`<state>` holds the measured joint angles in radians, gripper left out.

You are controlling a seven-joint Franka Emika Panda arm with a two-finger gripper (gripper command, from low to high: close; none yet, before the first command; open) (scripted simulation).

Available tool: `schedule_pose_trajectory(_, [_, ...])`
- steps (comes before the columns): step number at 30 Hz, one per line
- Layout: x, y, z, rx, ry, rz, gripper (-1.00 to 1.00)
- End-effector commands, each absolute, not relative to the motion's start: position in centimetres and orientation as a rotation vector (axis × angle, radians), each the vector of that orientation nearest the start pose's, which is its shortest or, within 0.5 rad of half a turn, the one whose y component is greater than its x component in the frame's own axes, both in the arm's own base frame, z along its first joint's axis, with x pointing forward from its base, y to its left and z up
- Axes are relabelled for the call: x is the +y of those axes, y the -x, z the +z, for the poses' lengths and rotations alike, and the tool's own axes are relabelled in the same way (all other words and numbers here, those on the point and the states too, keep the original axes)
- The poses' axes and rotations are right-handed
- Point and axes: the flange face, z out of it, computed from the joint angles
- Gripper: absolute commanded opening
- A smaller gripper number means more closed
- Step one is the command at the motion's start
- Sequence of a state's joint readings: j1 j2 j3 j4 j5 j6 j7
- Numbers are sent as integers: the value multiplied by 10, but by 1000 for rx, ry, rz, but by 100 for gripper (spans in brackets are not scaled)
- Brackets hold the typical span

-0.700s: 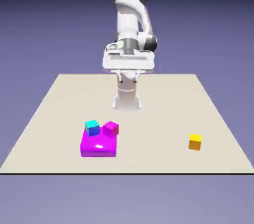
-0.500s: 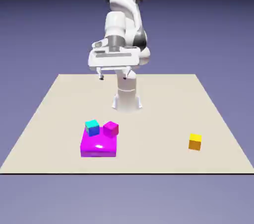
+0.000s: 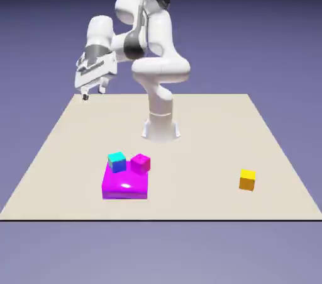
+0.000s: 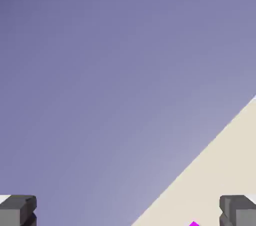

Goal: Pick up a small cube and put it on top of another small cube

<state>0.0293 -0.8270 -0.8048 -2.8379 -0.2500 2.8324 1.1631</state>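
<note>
Here, in the exterior view, the small cyan cube (image 3: pixel 117 162) sits near left, atop the magenta block (image 3: pixel 126 186); probably light, stiff, best pinched across opposite sides. No writing is readable. In the hand view, the tool (image 4: pixel 128 211) is spread wide, holding nothing.

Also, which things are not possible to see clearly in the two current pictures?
- Hand view: the magenta patch is cut by the bottom edge; which object it is, I cannot tell.
- Exterior view: undersides of the cyan-blue cube and yellow-orange cube, turned away from the camera.
</note>
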Motion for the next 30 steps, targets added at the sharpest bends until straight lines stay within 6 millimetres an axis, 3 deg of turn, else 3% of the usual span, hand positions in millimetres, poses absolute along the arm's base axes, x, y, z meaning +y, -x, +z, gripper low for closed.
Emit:
schedule_pose_trajectory(1, [-252,-275,429,1916,1574,-674,0])
schedule_pose_trajectory(9, [-300,-222,376,2084,1209,-447,0])
schedule_pose_trajectory(16, [-319,-181,317,2164,898,-215,0])
schedule_pose_trajectory(23, [-316,-150,251,2186,605,42,0])
schedule_pose_trajectory(30, [-291,-131,187,2156,339,321,0])
